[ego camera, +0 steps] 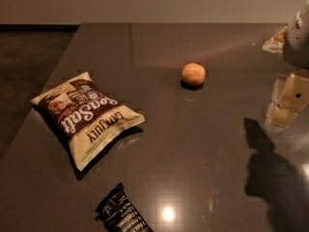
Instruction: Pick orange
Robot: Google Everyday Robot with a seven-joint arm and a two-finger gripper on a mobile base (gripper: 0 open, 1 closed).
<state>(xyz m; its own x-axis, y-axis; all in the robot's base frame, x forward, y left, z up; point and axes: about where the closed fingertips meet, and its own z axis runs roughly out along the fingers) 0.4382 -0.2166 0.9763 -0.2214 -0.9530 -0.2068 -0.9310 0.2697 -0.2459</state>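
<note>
Counting 1 orange (193, 74) | 1 chip bag (87, 117) | 1 wrapper (123, 214) | gripper (286, 105) right edge

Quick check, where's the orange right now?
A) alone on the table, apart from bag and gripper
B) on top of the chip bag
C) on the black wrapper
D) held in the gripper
A: the orange sits by itself on the dark table, beyond and to the right of the chip bag, while the gripper is at the frame's right edge, not touching it.
</note>
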